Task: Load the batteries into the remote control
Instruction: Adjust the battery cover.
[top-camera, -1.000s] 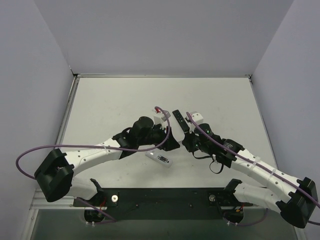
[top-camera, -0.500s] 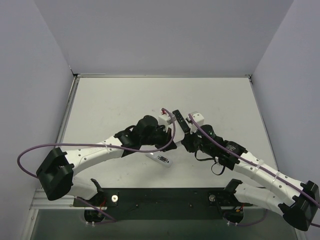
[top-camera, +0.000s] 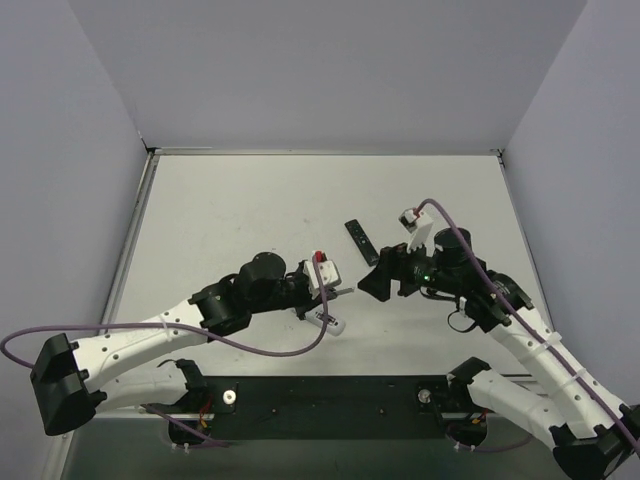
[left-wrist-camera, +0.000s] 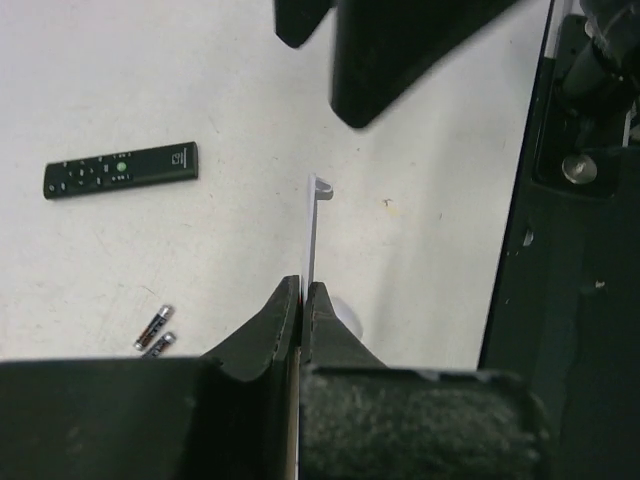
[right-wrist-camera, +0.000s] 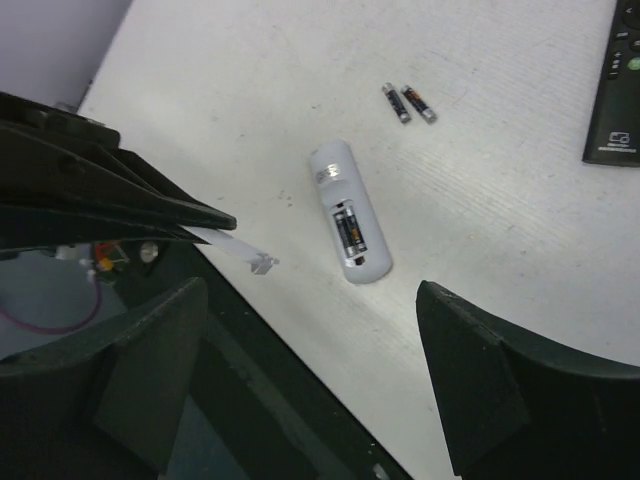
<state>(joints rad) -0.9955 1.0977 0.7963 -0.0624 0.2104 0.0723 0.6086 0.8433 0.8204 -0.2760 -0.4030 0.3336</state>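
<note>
1. The batteries (right-wrist-camera: 408, 103), two tiny dark round cells with orange and silver ends, lie side by side on the white table (right-wrist-camera: 520, 230). They are a little way past one end of the white oblong plastic remote (right-wrist-camera: 350, 212) and near the slim black remote (right-wrist-camera: 615, 100).
2. The white remote lies on its face with its little hatch open. Something dark with orange bits shows inside, but it is too small for me to be sure what it is.
3. My left claw (left-wrist-camera: 304, 292) is pressed together on a thin flat white plastic lid (left-wrist-camera: 314, 225), up off the table.
4. My right claw (right-wrist-camera: 312, 295) is spread wide and holds nothing. It hangs over the table to the right of the white remote.
5. I think each battery is light, hard and smooth, so it can roll or slip away.
6. I would pinch one across its round middle, with my fingers on its long sides. I would squeeze softly so it does not pop out.
</note>
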